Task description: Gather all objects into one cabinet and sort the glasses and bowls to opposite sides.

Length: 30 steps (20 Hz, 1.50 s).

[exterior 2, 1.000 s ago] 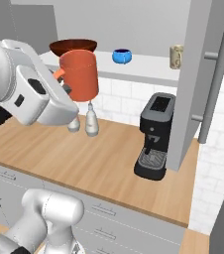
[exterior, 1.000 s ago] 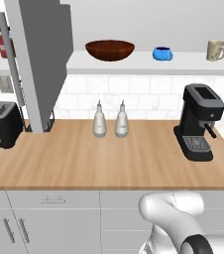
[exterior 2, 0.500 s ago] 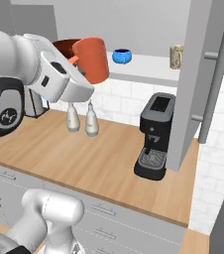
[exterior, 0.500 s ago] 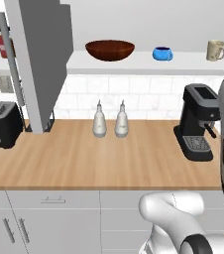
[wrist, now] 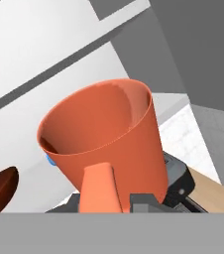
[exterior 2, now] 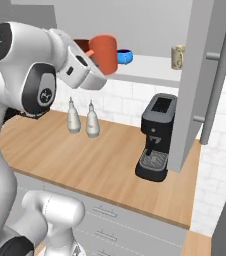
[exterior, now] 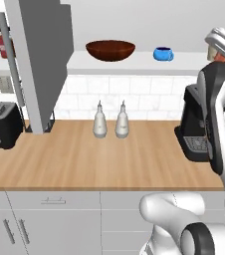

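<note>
My gripper (exterior 2: 89, 56) is shut on the handle of the orange mug (exterior 2: 104, 54), holding it upright at shelf height, just left of and in front of the blue cup (exterior 2: 125, 56). The mug (wrist: 104, 141) looms large in the hand view, its handle (wrist: 98, 187) towards me. The brown bowl (exterior: 110, 50) sits at the left of the cabinet's white shelf (exterior: 134, 63), the blue cup (exterior: 163, 54) near the middle, and the beige mug (exterior 2: 178, 56) at the right end by the grey side panel (exterior 2: 201, 75).
Two white-grey shakers (exterior: 100, 121) (exterior: 122, 121) stand on the wooden counter (exterior: 84, 159) under the shelf. A black coffee machine (exterior 2: 157, 137) stands at the right and a black toaster (exterior: 0, 124) at the left. A grey door panel (exterior: 37, 60) hangs on the left.
The arm has swung up and to the right, carrying the orange mug from over the shakers to shelf level beside the blue cup. The things on the shelf stay put.
</note>
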Tool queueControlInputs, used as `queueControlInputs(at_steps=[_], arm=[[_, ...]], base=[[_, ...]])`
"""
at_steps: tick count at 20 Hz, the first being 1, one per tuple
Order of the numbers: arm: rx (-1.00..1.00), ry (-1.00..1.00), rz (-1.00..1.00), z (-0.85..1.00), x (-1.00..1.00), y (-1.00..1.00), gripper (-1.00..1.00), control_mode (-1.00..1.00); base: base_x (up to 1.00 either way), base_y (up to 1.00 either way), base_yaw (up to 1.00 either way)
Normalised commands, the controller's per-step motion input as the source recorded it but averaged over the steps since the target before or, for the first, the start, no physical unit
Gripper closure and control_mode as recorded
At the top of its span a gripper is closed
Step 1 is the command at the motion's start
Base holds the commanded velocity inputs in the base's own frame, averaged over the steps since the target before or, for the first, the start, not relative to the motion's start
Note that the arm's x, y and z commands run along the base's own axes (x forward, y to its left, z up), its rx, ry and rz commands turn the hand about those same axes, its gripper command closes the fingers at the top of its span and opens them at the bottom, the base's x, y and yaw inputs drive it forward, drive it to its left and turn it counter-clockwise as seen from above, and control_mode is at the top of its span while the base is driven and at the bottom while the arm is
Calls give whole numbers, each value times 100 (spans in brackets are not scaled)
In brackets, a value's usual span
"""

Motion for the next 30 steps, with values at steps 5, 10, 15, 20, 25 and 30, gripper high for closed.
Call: queueControlInputs(at_steps=[5, 10, 15, 20, 25, 30], arm=[[2, 15, 1, -17, 43, 0, 100, -100], [1, 12, 5, -30, 46, -25, 100, -100], [-2, 1, 2, -2, 56, -27, 100, -100], [-3, 0, 1, -10, 48, -17, 100, -100], [0, 0, 0, -17, 61, -32, 100, -100], [0, 0, 0, 0, 76, -31, 100, -100]], base=[[0, 0, 0], [0, 0, 0], [0, 0, 0], [0, 0, 0], [0, 0, 0], [0, 0, 0]])
